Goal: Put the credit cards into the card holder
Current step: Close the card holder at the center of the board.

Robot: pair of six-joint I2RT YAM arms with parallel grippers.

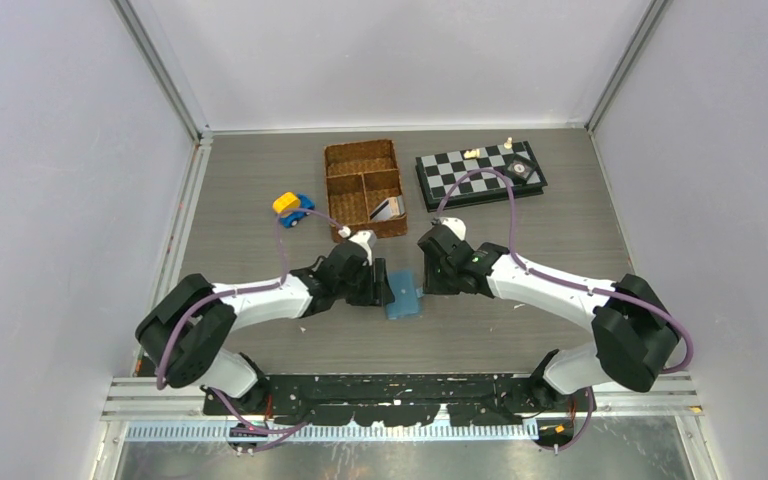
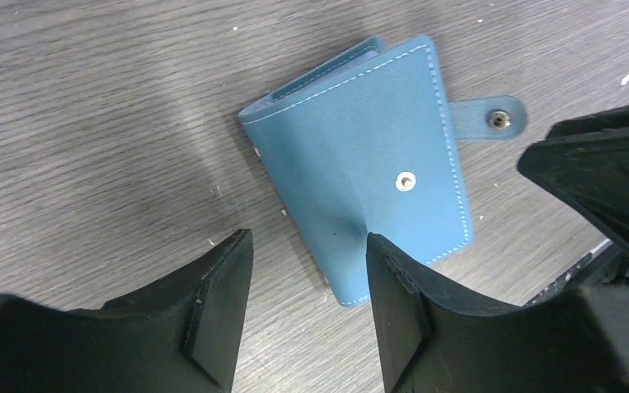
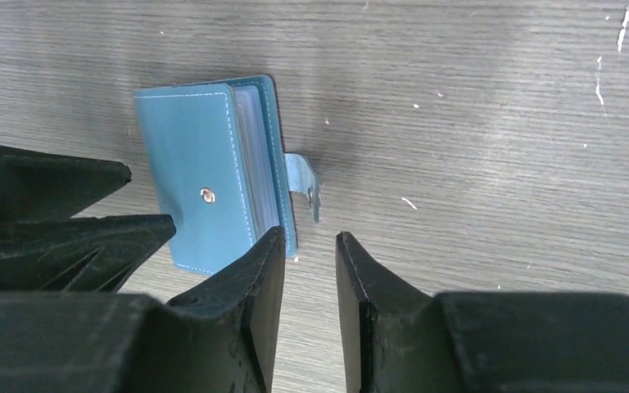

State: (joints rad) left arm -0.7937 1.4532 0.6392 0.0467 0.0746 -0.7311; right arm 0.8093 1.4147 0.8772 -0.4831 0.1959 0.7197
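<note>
The teal card holder [image 1: 403,297] lies folded on the table between both grippers, with its snap tab [image 2: 492,119] unfastened and sticking out. My left gripper [image 2: 307,246] is open. One of its fingertips [image 2: 381,250] rests on the holder's cover [image 2: 360,155], and the holder's edge lies between the fingers. My right gripper [image 3: 309,239] is open and empty beside the tab [image 3: 305,182], with one of its fingers [image 3: 266,254] at the holder's [image 3: 201,176] open edge. Credit cards [image 1: 388,208] lean in the wicker basket [image 1: 350,160].
The brown divided basket stands behind the grippers, with a chessboard [image 1: 480,172] holding a few pieces to its right. A blue and yellow toy car [image 1: 293,207] sits left of the basket. Walls close in the table on three sides.
</note>
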